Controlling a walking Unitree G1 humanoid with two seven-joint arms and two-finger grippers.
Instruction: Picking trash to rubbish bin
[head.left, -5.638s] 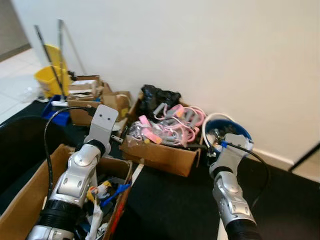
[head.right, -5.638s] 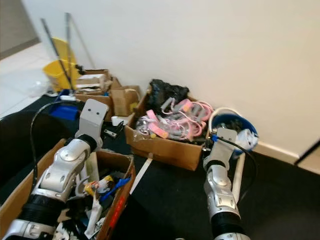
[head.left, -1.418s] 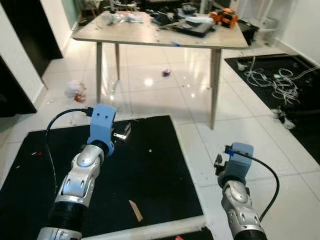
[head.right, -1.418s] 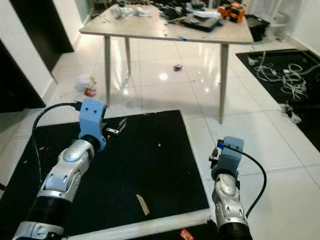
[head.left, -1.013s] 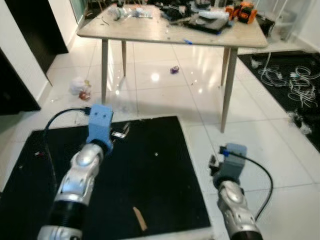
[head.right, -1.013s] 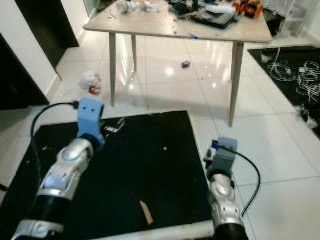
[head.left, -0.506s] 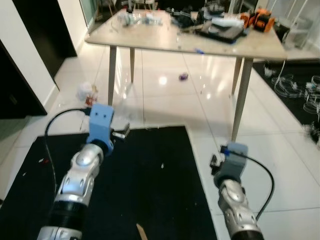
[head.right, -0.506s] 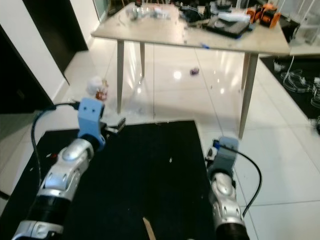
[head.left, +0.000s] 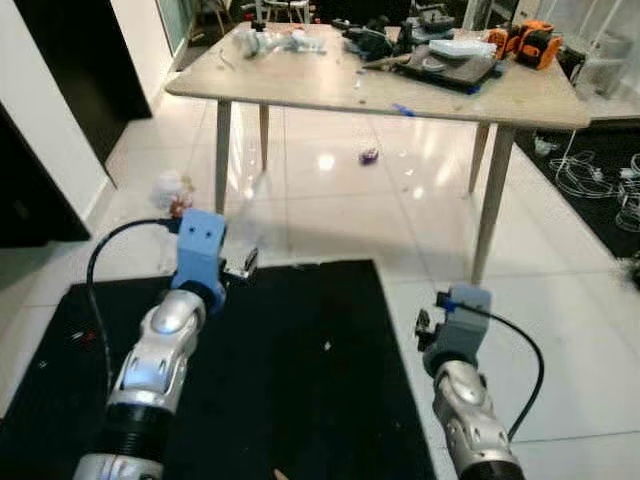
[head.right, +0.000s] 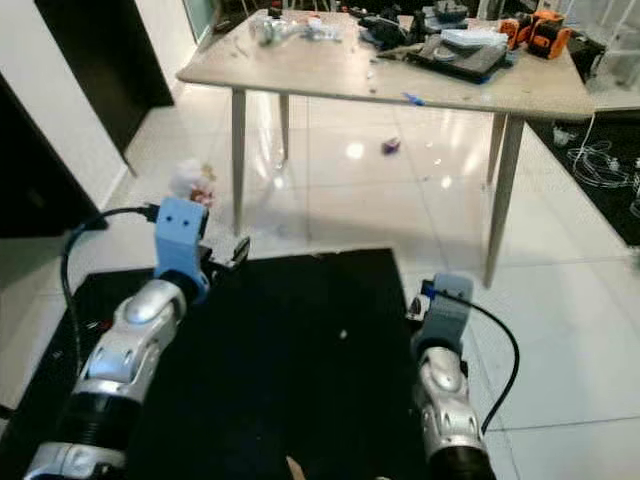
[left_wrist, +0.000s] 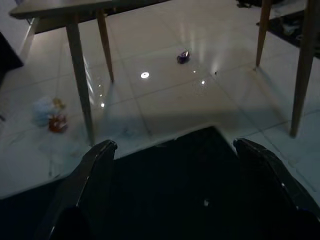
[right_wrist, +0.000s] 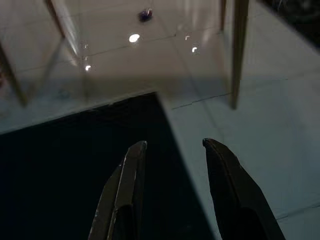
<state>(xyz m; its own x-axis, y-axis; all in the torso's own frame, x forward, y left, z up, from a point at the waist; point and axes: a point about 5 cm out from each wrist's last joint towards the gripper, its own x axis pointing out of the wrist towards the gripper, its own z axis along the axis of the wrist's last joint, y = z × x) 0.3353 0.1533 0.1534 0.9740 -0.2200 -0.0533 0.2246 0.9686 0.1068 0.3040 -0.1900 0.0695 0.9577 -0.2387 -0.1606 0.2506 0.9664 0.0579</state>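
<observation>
- Trash is seen in two places on the white tiled floor (head.left: 560, 300): a crumpled white and red wad (head.left: 172, 190) beside the table's near left leg, and a small purple scrap (head.left: 367, 155) lying under the table.
- Both pieces are also caught by the left wrist view, the wad (left_wrist: 50, 112) near one leg and the purple scrap (left_wrist: 183, 57) further back between the legs.
- Neither piece is touched by either gripper; both lie well ahead of the arms.
- A wooden table (head.left: 300, 88) on slanted legs is placed over the purple scrap, and its top is littered with tools, cables and an orange device (head.left: 530, 40).
- A black floor mat (head.left: 300, 370) is spread before the table, and a few pale specks (head.left: 327, 346) are scattered on it.
- The left gripper (left_wrist: 172, 150) is held above the mat's far edge with its fingers (left_wrist: 100, 155) spread wide and nothing between them.
- The right gripper (right_wrist: 172, 150) is held over the mat's right edge, where the mat meets the tiles; its fingers (right_wrist: 131, 170) are parted by a clear gap and nothing is gripped.
- Blue camera housings are carried on both wrists, and a black cable (head.left: 110, 250) is looped from the left one.
- White cables (head.left: 590, 175) are strewn on a second dark mat at the far right.
</observation>
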